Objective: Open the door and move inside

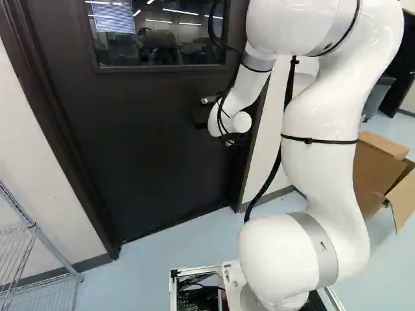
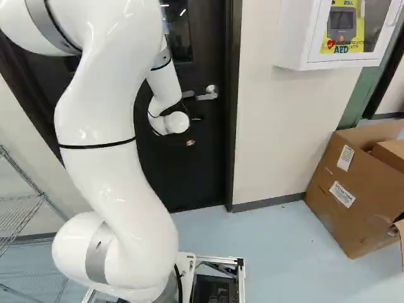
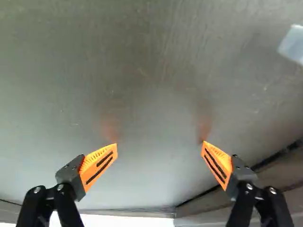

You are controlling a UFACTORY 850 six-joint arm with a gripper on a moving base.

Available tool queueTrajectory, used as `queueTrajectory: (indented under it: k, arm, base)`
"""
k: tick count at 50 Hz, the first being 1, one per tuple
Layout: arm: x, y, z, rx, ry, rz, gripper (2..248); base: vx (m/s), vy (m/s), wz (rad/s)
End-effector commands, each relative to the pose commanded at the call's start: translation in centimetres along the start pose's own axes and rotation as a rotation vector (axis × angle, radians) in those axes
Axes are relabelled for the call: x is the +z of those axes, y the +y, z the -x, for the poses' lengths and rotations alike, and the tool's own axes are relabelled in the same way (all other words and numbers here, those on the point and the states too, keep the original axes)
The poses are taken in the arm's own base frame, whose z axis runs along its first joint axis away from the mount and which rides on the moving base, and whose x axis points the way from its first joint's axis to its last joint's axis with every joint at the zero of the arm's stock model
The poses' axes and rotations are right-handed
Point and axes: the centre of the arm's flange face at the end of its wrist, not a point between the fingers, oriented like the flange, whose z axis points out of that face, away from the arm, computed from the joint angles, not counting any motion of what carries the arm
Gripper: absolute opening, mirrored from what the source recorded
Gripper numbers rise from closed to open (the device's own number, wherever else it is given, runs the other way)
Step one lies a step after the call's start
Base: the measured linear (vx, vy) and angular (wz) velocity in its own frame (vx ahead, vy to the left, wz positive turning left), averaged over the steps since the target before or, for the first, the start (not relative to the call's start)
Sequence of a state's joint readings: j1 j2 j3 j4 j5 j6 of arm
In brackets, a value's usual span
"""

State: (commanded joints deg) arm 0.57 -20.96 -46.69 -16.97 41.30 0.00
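The dark door (image 1: 155, 142) stands closed in its frame, a window in its upper part. The gripper (image 1: 201, 124) is at the door's handle side, mostly hidden by the white wrist in the left base view. In the right base view the silver lever handle (image 2: 208, 93) shows above and right of the wrist. Seen from the wrist, the gripper (image 3: 159, 143) is open, its orange fingers wide apart with nothing between them. The door's surface (image 3: 156, 94) lies close ahead, faint orange reflections on it. A pale piece, perhaps the handle's end (image 3: 292, 45), shows off to one side.
A wire shelf (image 1: 32, 253) stands left of the door. Right of the door frame (image 2: 232, 126) runs a white wall with an AED cabinet (image 2: 297, 38). Open cardboard boxes (image 2: 353, 196) sit on the blue floor (image 2: 271, 252) at the right.
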Motion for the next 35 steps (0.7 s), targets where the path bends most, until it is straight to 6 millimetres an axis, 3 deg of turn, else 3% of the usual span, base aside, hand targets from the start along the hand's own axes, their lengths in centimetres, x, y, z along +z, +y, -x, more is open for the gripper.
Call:
queueTrajectory:
  k: [35]
  arm:
    - [6.7, -2.3, -2.8, -0.043, 0.098, -0.061, 247]
  base:
    - [0.000, 0.000, 0.000]
